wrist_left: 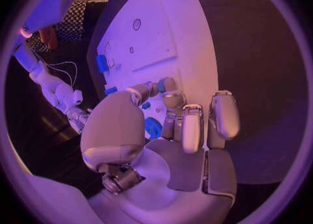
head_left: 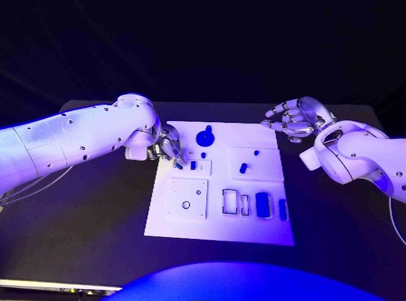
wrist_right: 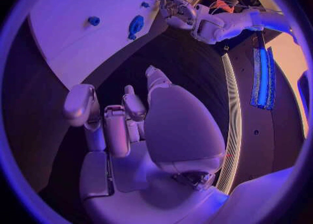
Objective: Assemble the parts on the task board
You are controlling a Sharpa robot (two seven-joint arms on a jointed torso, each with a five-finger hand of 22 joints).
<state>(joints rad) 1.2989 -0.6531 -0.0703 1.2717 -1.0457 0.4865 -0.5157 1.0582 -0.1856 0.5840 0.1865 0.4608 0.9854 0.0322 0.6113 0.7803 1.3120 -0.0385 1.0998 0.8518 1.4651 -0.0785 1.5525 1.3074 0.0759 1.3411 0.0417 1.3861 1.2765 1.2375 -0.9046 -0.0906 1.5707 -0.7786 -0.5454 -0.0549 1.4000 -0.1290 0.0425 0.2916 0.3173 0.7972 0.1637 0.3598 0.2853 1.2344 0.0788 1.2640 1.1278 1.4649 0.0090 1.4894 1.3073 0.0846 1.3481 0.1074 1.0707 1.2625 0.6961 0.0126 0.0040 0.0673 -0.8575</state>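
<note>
Left hand (head_left: 165, 148) sits at the task board's (head_left: 257, 229) left edge, fingertips down on a small blue part (head_left: 179, 165) near the upper-left square plate. Whether it actually pinches that part, we cannot tell; the fingers hide the contact. Right hand (head_left: 298, 119) hovers off the board's upper right corner, fingers loosely curled and apart, holding nothing.

We judge the step to be seating or picking that small piece. To do it well: keep the fingertips low, the wrist steady, and press straight down, not sideways.

Nearby: the blue knob part (head_left: 206, 135) stands just beside the left fingers and could be knocked. Further out, a slotted peg (head_left: 243, 167), then the rectangular pieces (head_left: 263, 203) at the lower right. The black desk (head_left: 94, 213) surrounds the board.
</note>
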